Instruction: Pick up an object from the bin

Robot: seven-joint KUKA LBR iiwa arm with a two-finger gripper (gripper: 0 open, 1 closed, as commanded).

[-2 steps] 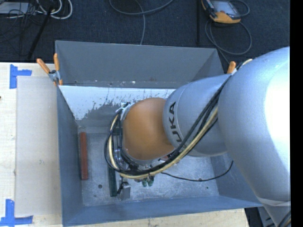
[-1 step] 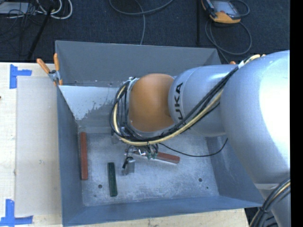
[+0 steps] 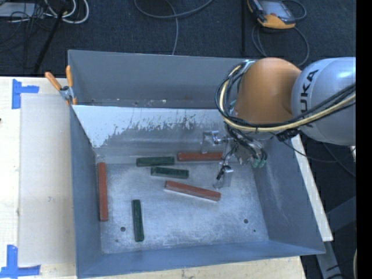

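- The grey metal bin (image 3: pixel 174 92) has six thin bars lying flat on its floor, all apart from each other or nearly so.
- The gripper (image 3: pixel 222 178) hangs low in the right part of the bin, under the arm's orange cover (image 3: pixel 264 92).
- I cannot tell if the gripper is spread or pressed together, and no thing is seen in it.
- Its tip is just beside the right end of the slanted red-brown bar (image 3: pixel 192 190), which lies in the middle of the floor, a little to the right.
- The rear red-brown bar (image 3: pixel 199 156) lies near the back wall, its right end close to the gripper's left side.
- Two dark green bars (image 3: pixel 155 161) (image 3: pixel 170 171) lie left of the gripper, between the two red-brown ones.
- The long red-brown bar (image 3: pixel 103 190) lies along the left wall.
- The front green bar (image 3: pixel 138 220) lies well apart from the gripper, near the front left.
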